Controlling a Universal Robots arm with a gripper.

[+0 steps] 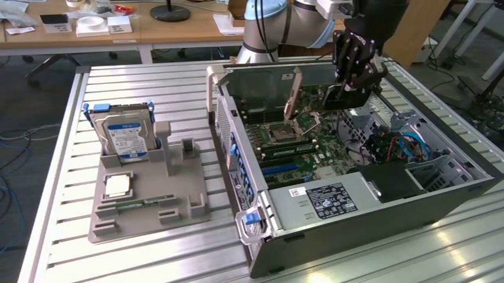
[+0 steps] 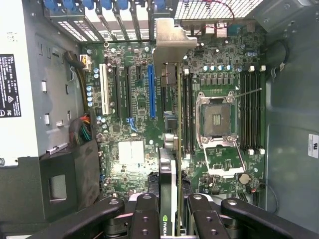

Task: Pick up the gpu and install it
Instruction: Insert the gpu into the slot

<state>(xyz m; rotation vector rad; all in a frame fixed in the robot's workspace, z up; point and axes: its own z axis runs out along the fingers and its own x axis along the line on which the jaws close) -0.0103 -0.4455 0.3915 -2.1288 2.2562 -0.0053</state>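
The gpu (image 1: 346,98) hangs edge-down over the motherboard (image 1: 295,150) inside the open computer case (image 1: 378,221). Its long beige end bracket (image 1: 293,94) points toward the case's back wall. My gripper (image 1: 352,87) reaches down from above and is shut on the card's upper edge. In the wrist view the gpu (image 2: 172,149) appears edge-on as a thin line between my fingers (image 2: 147,214), and its bracket (image 2: 172,42) sits near the rear slot openings. The card hovers beside the blue expansion slot (image 2: 151,92), apart from the board.
The empty CPU socket (image 2: 218,119) and its memory slots lie beside the card. A power supply (image 1: 331,200) fills the case's near corner. On the exterior view's left, a grey holder (image 1: 185,209) carries a blue-labelled hard drive (image 1: 122,135), a CPU (image 1: 118,186) and a memory stick (image 1: 141,203).
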